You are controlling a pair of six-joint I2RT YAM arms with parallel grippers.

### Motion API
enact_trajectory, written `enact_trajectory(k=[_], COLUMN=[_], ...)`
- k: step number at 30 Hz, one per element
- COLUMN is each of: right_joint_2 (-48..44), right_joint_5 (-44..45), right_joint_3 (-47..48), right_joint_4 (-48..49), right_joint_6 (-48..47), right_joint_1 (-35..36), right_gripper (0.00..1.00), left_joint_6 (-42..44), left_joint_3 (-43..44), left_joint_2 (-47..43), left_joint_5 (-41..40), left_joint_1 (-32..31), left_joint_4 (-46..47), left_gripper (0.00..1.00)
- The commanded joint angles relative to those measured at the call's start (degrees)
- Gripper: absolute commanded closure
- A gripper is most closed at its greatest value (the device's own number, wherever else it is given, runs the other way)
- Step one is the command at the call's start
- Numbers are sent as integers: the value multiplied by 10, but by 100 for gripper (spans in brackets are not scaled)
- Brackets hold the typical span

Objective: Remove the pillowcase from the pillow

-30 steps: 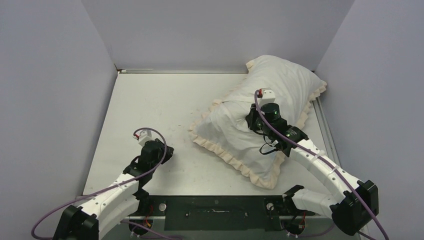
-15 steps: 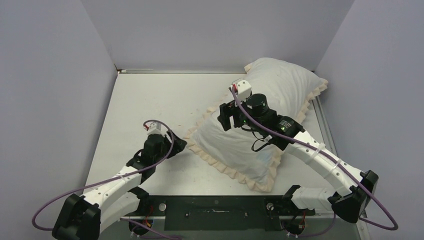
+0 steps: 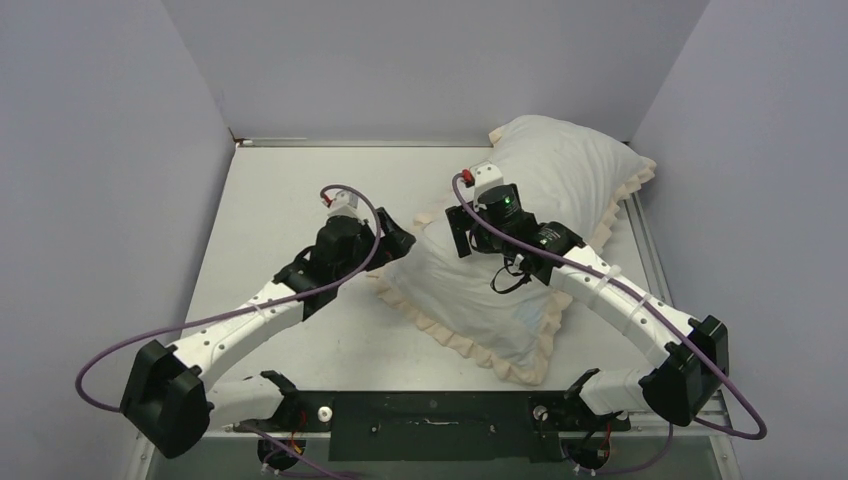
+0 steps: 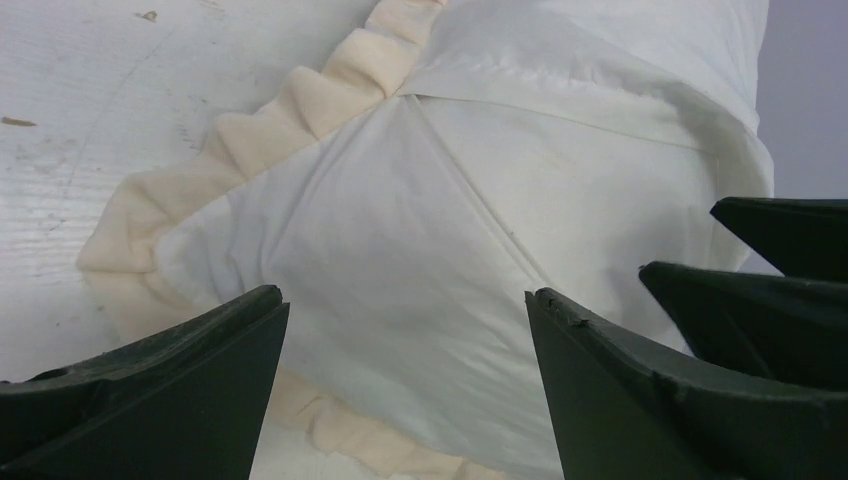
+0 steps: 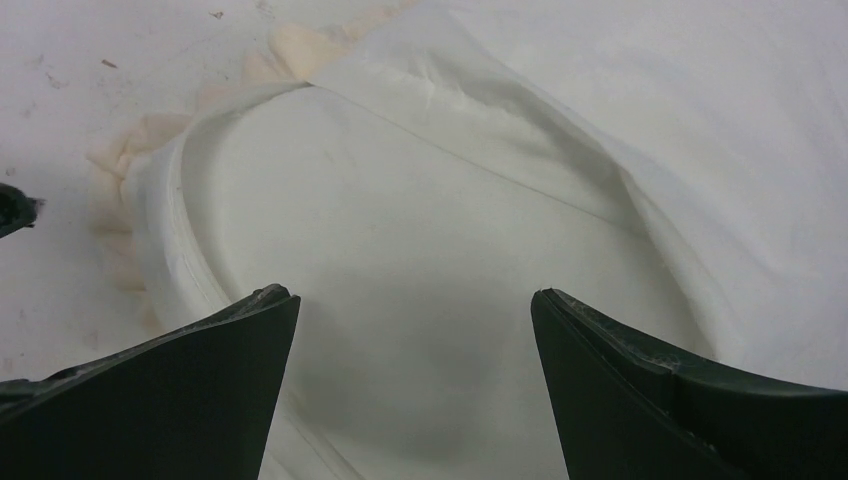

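The pillowcase [image 3: 565, 170] lies white face up across the right half of the table, with its cream frill [image 3: 470, 344] round the edge. It is plump, and the pillow fills it. In the right wrist view a hemmed flap [image 5: 470, 120] crosses the cloth, and the smooth white below it looks like the pillow [image 5: 400, 230]. My left gripper [image 3: 400, 240] [image 4: 405, 295] is open at the pillowcase's [image 4: 400, 230] near-left corner. My right gripper [image 3: 460, 234] [image 5: 412, 295] is open just above the cloth. Neither holds anything.
Lilac walls close in the white table [image 3: 290, 190] at the left, back and right. A metal rail [image 3: 648, 250] runs along the right edge, close to the frill. Purple cables [image 3: 200, 325] loop off both arms.
Both grippers have opened. The left arm has reached forward and right to the pillowcase's corner. The right gripper has shifted left over the cloth, and the pillowcase's near end has slid slightly left.
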Motion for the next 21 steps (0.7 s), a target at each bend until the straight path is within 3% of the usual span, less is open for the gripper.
enact_trajectory(k=[1, 7, 14, 18, 21], right_joint_2=[-6, 4, 16, 28, 36], right_joint_5=[8, 4, 0, 13, 17], right_joint_3=[-18, -40, -60, -63, -63], right_joint_4=[20, 28, 45, 46, 46], right_joint_6=[-7, -13, -9, -3, -2], right_joint_1=[1, 0, 1, 0, 0], right_gripper=[9, 6, 5, 5, 5], left_joint_6=[0, -1, -7, -11, -26], left_joint_3=[80, 139, 149, 106, 39], left_joint_2=[70, 148, 202, 199, 172], left_joint_5=[-42, -60, -68, -65, -62], left_joint_1=[-23, -48, -59, -73, -81], left_joint_4=[12, 20, 24, 26, 29], left_gripper=[7, 7, 9, 20, 36])
